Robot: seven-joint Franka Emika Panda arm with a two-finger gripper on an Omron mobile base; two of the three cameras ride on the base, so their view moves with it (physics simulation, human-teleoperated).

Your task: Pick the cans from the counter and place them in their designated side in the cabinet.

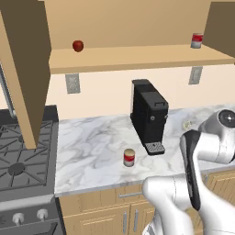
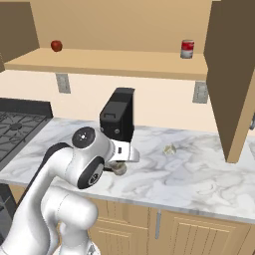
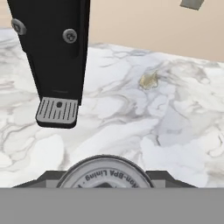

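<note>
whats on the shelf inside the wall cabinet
A red ball-like fruit sits near one end of the shelf, a red-and-grey can near the other. The open doors hide the shelf's far ends.

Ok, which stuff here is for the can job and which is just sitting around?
For the job: red-label can on the counter; second can in the shut gripper; cabinet shelf; red-and-grey can marking the cans' end.
Just lying about: black coffee machine; red fruit on the shelf; gas stove; small pale lump on the counter.
</note>
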